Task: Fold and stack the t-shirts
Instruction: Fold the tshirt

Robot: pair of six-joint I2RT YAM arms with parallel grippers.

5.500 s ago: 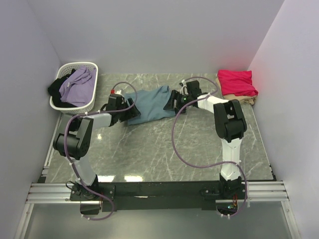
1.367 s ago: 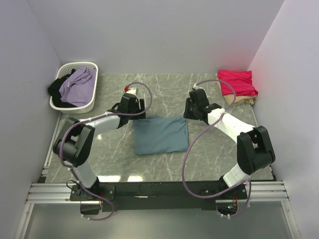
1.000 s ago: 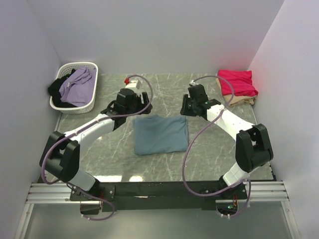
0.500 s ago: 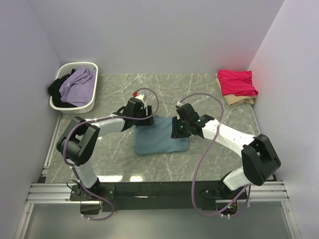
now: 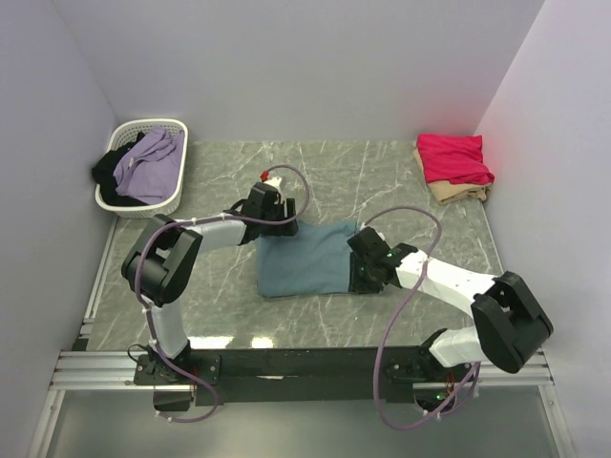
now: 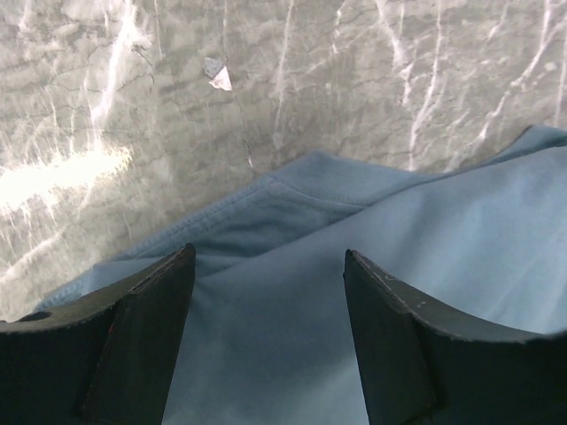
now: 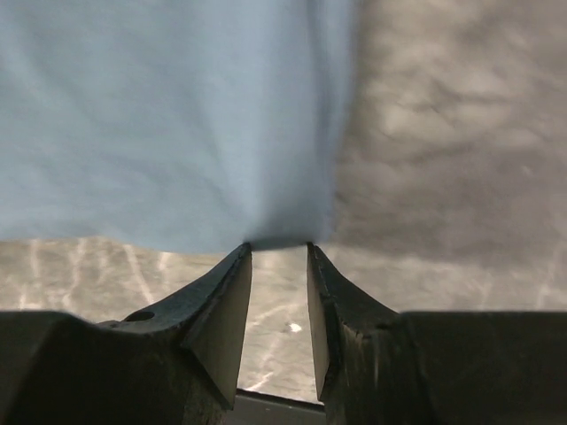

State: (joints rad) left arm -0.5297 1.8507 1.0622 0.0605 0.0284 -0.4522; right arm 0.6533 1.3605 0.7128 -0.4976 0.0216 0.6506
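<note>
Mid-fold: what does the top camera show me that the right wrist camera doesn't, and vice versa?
Top only: the white basket, the crimson-pink shirt lying on the beige shirt in the far right corner, and the left gripper at the teal-blue shirt's far left corner. Right wrist only: close up, that shirt's near right corner just off the tips of the right gripper's narrowed jaws. Both: the teal-blue shirt, the right gripper and the marble table.
</note>
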